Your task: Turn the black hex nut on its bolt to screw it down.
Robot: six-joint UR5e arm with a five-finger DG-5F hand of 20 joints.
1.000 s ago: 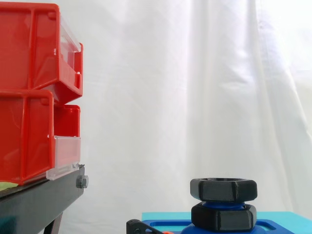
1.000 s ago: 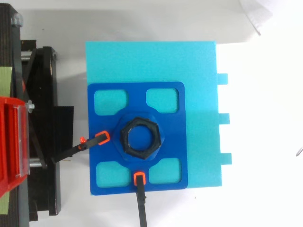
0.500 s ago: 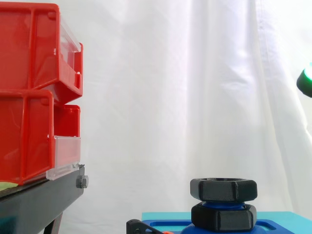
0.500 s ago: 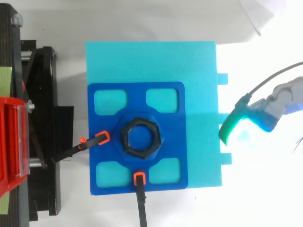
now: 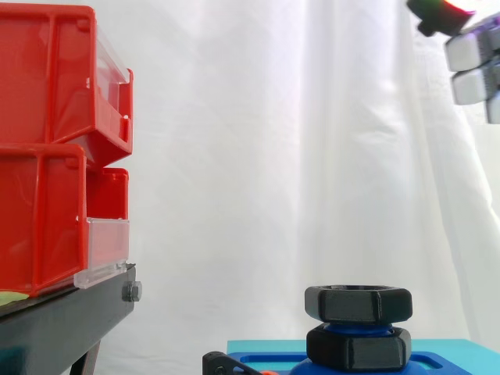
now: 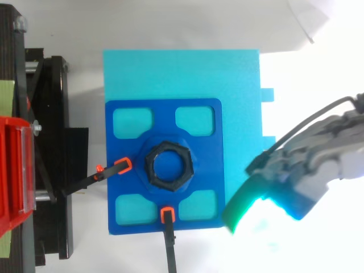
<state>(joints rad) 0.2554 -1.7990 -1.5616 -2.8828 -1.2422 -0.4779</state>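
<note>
The turning had not begun, as far as could be judged. The nut [image 5: 358, 303] sat high on its blue bolt [image 5: 358, 329] at the middle of the plate [image 6: 199, 111], which lay toward the near left corner of the block [image 6: 182, 74]. From the side, a sliver of bolt showed between the nut and a second black hex piece [image 5: 358, 348] beneath it, so some thread seemed left to close. The hand [image 6: 310, 170] hovered over the block's right edge near its lower right corner, well above and apart from the nut. Its fingers were loosely extended and held nothing, and a dark round part with a green light was near the plate's lower right corner. Two clamps [image 6: 122, 165] gripped the plate at its left and near edges. What remained was likely the whole job: reaching the nut, closing round its flats, and twisting it down.
</note>
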